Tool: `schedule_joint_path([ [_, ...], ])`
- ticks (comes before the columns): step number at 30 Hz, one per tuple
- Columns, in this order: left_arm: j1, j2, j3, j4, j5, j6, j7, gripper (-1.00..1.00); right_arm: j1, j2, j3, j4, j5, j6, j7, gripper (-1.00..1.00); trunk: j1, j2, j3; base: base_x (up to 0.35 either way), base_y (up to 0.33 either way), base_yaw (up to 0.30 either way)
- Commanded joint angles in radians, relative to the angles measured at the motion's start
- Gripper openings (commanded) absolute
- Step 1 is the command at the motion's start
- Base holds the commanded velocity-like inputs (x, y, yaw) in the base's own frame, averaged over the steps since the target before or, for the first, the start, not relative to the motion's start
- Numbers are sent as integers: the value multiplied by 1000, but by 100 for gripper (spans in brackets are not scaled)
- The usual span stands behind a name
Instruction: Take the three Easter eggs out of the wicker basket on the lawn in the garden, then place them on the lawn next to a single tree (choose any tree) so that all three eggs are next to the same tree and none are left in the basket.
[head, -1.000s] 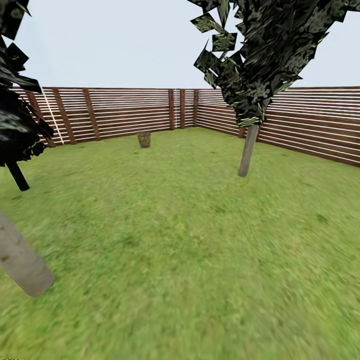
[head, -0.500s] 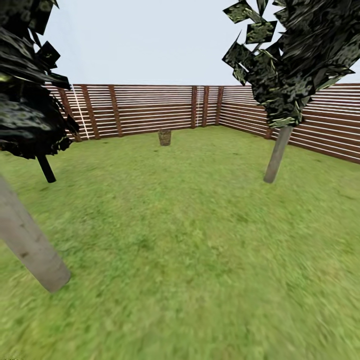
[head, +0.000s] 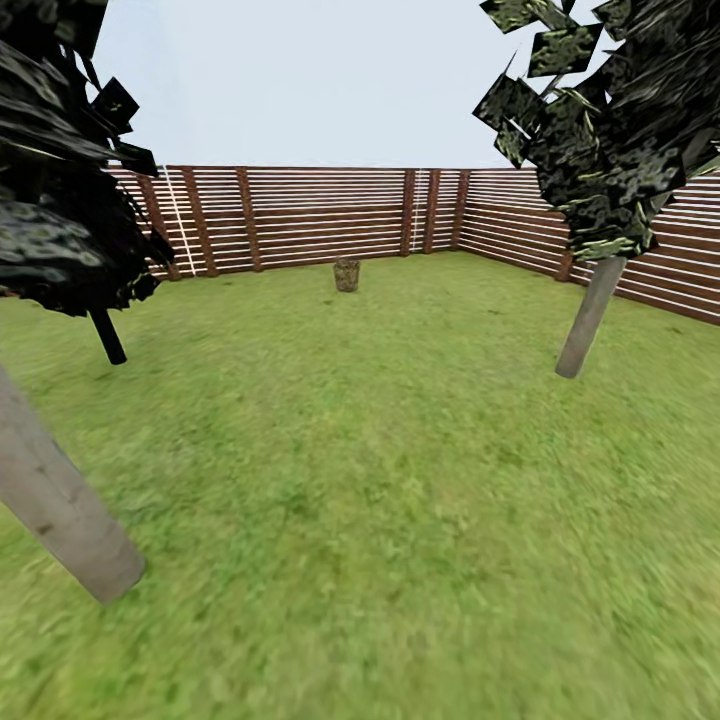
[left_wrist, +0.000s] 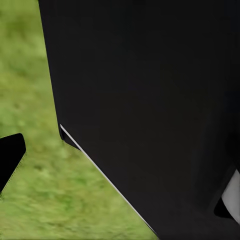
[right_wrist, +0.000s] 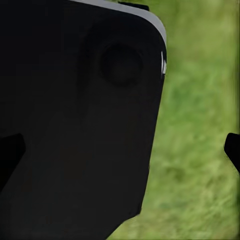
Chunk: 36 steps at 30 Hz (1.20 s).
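Far across the lawn, near the fence, stands a small brown wicker basket; it is too distant to make out any eggs. A tree with a pale grey trunk and dark green angular leaves rises at the right. The pale trunk of another tree leans close by at the left. In the left wrist view my left gripper hangs over grass, one fingertip at the picture's edge, the other hidden by a black part of my body. My right gripper is open and empty, its fingertips wide apart.
A brown slatted fence closes the garden at the back and right. A near-black tree with a thin dark trunk stands at the left. Open grass lies between me and the basket.
The whole picture has slid to the right, so the camera has turned left. The basket now sits nearer the picture's middle. Nothing in the garden has moved.
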Motion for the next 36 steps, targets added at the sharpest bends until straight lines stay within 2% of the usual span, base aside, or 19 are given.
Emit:
schedule_joint_path([
  [1,0,0,1,-1,1,0,-1,100,0,1,2,1,8,-2,-1,100,1,0,-1,325,0,1],
  [36,0,0,1,-1,1,0,-1,100,0,4,1,1,4,-2,-1,100,1,0,-1,325,0,0],
])
